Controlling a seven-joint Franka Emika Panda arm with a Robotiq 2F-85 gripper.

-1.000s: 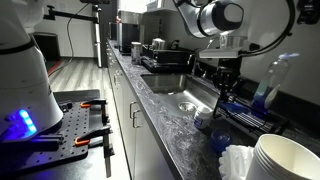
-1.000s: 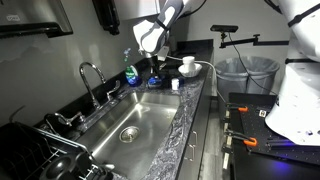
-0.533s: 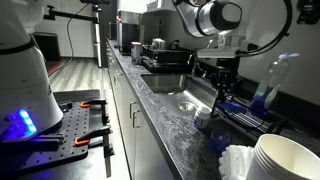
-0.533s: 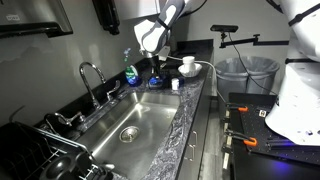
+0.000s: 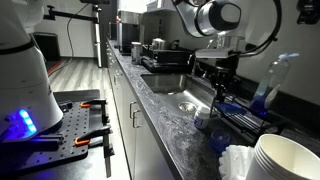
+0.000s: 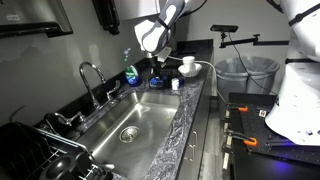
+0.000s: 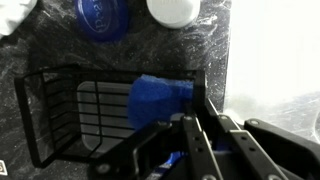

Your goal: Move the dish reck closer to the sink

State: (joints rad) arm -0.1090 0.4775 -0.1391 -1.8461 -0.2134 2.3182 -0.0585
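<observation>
The dish reck (image 7: pixel 60 120) is a low black wire rack with a blue sponge in it, standing on the grey marbled counter. It shows in both exterior views (image 5: pixel 243 112) (image 6: pixel 163 82), just past the end of the sink. The sink (image 6: pixel 130 125) is a steel basin with a curved chrome faucet (image 6: pixel 90 80); it also shows in an exterior view (image 5: pixel 188 100). My gripper (image 7: pixel 190 122) reaches down onto the rack's near wall, fingers pressed together on its wire rim. It shows above the rack in both exterior views (image 5: pixel 221 88) (image 6: pixel 158 72).
A blue cup (image 7: pixel 100 15) and a white lid (image 7: pixel 172 10) lie beyond the rack. A soap bottle (image 6: pixel 130 72) and a white cup (image 6: pixel 187 65) stand nearby. Stacked white cups (image 5: pixel 285 160) and a spray bottle (image 5: pixel 272 80) stand close. A dark stand with pots (image 5: pixel 160 50) sits past the sink.
</observation>
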